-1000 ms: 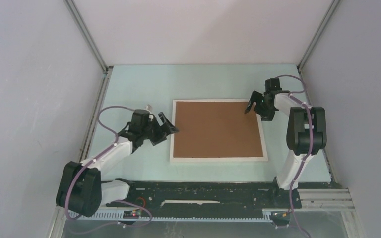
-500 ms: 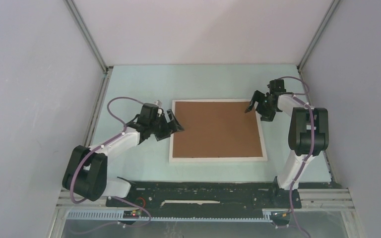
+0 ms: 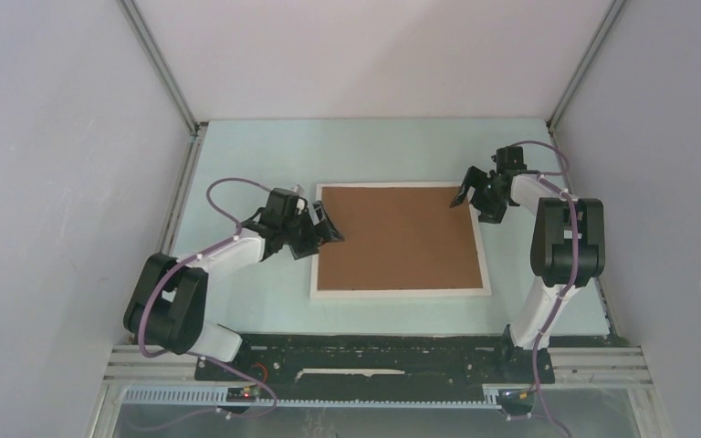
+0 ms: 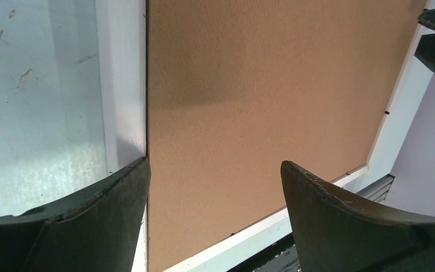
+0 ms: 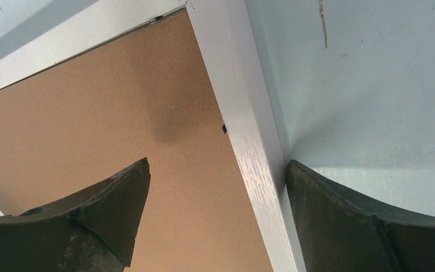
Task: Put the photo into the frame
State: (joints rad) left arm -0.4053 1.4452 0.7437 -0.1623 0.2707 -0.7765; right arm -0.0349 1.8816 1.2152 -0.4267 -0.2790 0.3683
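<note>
The frame (image 3: 402, 292) lies face down in the middle of the pale green table (image 3: 256, 155). Its white rails surround the brown backing board (image 3: 397, 235), which sits flush inside them. Lying this way, the open back faces up towards the arms. The photo shows in no view. It may be under the board, but that cannot be told.

The left gripper (image 3: 329, 228) hangs low over the left rail, about midway down the picture, with its jaws spread wide and holding nothing. In the left wrist view one finger (image 4: 90, 226) is over the rail at the seam and the other is over the board. This looks like a stance for pressing or prising at that edge.

The right gripper (image 3: 475, 205) is at the frame's upper right corner, also spread and empty. Its fingers (image 5: 362, 226) straddle the right rail (image 5: 249, 130), one over the board and one over the bare table. A small dark tab (image 5: 224, 128) sits at the seam between the rail and the board, probably a retaining clip. With one arm on each opposite side, the frame can likely be steadied while the board is worked.

No brand, label or writing can be read on the frame, board, table or arms.
</note>
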